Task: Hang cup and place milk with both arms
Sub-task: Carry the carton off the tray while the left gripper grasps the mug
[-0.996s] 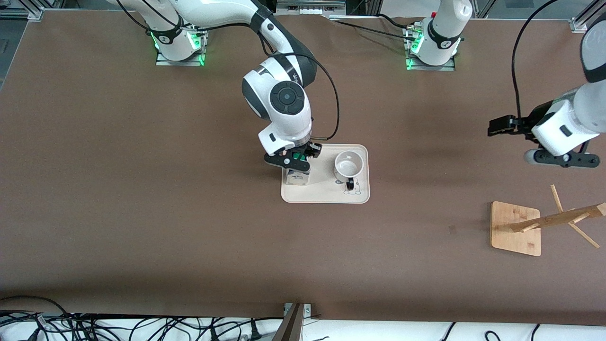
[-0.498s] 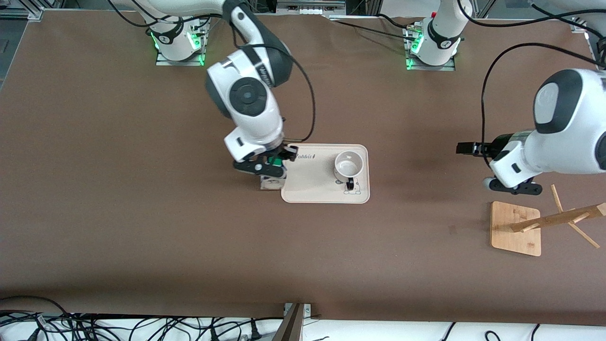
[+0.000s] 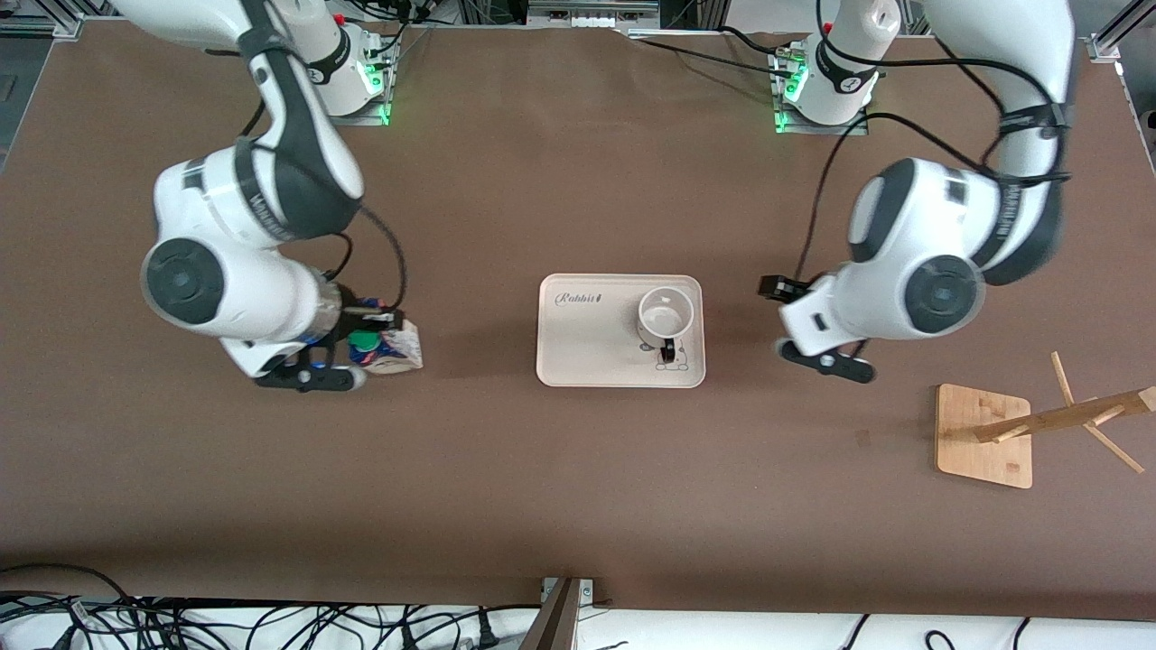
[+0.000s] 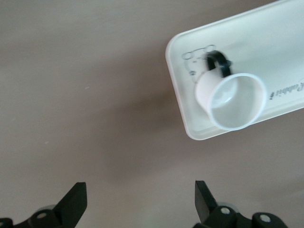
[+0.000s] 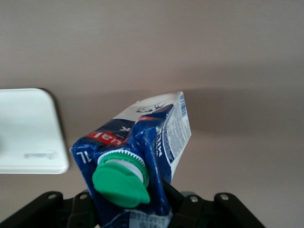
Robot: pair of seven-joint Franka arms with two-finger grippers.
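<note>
The right gripper (image 3: 361, 348) is clamped on the milk (image 3: 390, 348) at its gabled top, just beside the green cap (image 5: 121, 180). It holds the carton tilted, over bare table toward the right arm's end, well apart from the tray (image 3: 578, 366).

The cup (image 3: 666, 316) stands upright on the tray, mouth up, at the tray end toward the left arm, its black handle (image 4: 217, 61) on the side nearer the front camera.

The left gripper (image 4: 140, 204) hovers over bare table just off that tray end, fingers spread wide and holding nothing.

The wooden rack (image 3: 1039, 424) stands toward the left arm's end, well apart from the tray.

Risks:
- The tilted carton can tip over on release if it lands on an edge.
- The pinch on the soft gable can slip.
- A poor approach to the cup can push it along the tray or miss the handle.
</note>
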